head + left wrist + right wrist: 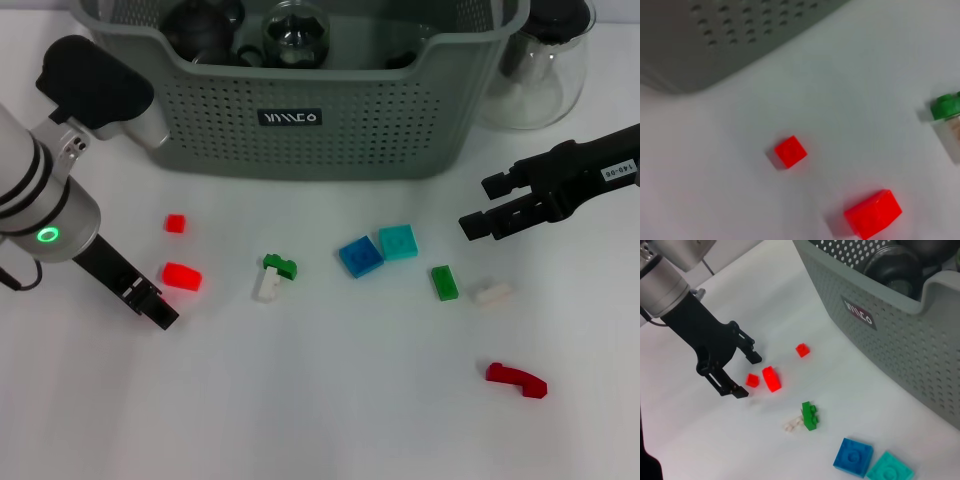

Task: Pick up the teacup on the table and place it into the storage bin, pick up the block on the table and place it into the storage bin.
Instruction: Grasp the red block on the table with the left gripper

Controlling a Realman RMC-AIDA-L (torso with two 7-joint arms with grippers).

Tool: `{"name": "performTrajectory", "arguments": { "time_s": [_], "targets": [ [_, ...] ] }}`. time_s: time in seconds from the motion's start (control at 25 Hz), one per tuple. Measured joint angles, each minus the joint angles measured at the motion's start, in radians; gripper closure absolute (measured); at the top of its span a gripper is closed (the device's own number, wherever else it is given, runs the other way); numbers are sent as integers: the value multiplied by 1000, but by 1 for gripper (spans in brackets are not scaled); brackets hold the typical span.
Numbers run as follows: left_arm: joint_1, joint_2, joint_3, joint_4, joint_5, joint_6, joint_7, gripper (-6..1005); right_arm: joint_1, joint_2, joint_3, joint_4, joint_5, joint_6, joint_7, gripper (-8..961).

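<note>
The grey-green storage bin (pixel 300 120) (pixel 900 335) stands at the back centre of the table, with dark round vessels (pixel 200 25) inside it. No teacup shows on the table. A red block (pixel 182 275) (pixel 873 213) (pixel 771 378) lies at the left. My left gripper (pixel 152 300) (pixel 745 375) is open, low over the table just beside this block, and a smaller red piece (pixel 752 380) sits between its fingers. Another small red block (pixel 175 223) (pixel 790 151) lies nearer the bin. My right gripper (pixel 485 205) hovers open and empty at the right.
A green-and-white piece (pixel 275 275), a blue block (pixel 360 256), a teal block (pixel 398 242), a green block (pixel 444 282), a white block (pixel 492 293) and a dark red curved piece (pixel 517 380) lie scattered. A glass jug (pixel 545 60) stands right of the bin.
</note>
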Motion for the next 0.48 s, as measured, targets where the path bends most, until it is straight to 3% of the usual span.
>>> {"name": "performTrajectory", "arguments": {
  "time_s": [0.48],
  "targets": [
    [-3, 1, 4, -10, 1, -20, -1, 346, -1, 0, 0, 0, 0, 3, -1, 45]
  ]
}}
